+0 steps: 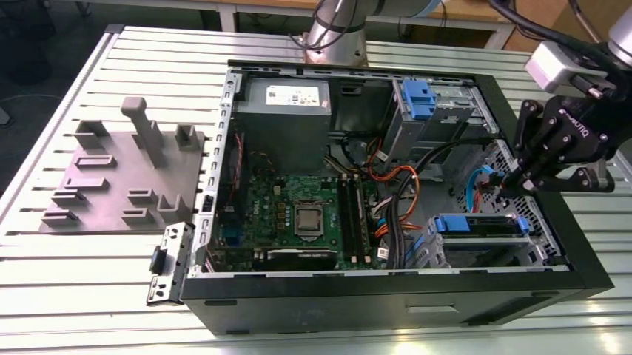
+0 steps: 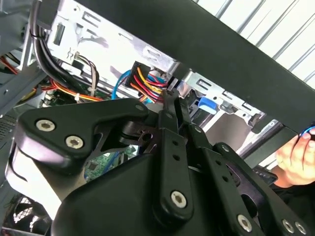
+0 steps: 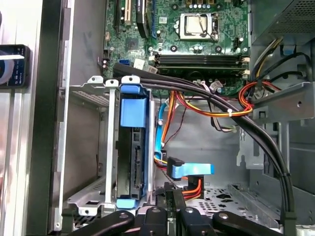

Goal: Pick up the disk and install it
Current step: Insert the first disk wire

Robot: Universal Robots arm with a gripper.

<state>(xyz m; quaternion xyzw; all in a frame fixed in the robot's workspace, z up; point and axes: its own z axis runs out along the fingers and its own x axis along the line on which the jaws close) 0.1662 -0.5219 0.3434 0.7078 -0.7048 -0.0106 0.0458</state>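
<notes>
In the metal drive cage [image 3: 88,98] at the near corner of the open computer case [image 1: 395,296], on the exterior view's right, the disk [image 3: 132,162] sat on edge. Its blue carrier bracket [image 3: 133,110] wrapped the end that faced me, and it looked slotted into the bay rather than loose, though I could not confirm it was fully latched. The exterior view showed the same disk [image 1: 479,223] low in that corner.

Just beside the cage ran a flat blue data cable with its connector [image 3: 189,170], and under it a fan of red and orange wires [image 3: 197,105]. A thick black cable bundle [image 3: 256,132] crossed above them toward the motherboard [image 1: 296,214].

My gripper [image 3: 174,196] hung right over those leads, near the disk but not touching it. It was clenched, with the blue cable's connector between the fingers [image 2: 170,105]. In the exterior view it [image 1: 508,185] hovered above the case's right wall.

I judged 2 main risks. 1: any sideways or downward move could have tugged the blue connector or snagged the orange wires and pulled a plug loose, because I held the connector and the wires lay so close to my tips. 2: pushing on the bracket off-centre could have jammed the disk crooked in its rails. A person's hand [image 2: 295,157] also rested near the case's edge, close enough to my arm to be struck.
</notes>
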